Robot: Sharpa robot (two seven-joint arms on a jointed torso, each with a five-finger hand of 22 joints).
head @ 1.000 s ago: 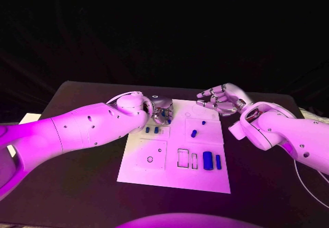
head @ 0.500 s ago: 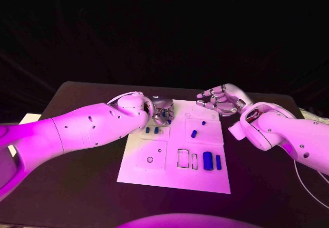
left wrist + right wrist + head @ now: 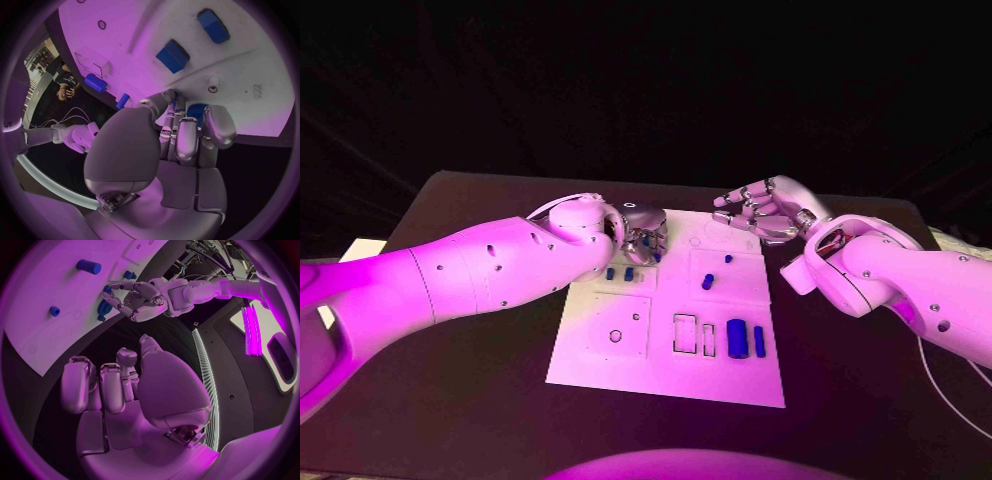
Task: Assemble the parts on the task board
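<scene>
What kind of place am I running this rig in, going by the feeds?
Probably a robotics lab or demo booth: a black table ringed by dark curtain, a white task board with outlined slots and small blue parts, and loose cables beside the table in the left wrist view.

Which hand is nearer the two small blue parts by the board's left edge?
Left. The left hand hangs just beyond the two small blue parts; the right hand is across the task board, past its far right corner.

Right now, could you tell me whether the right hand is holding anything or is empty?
Empty. The right hand hovers beside the task board with fingers curled inward, and the right wrist view shows nothing between them.
</scene>
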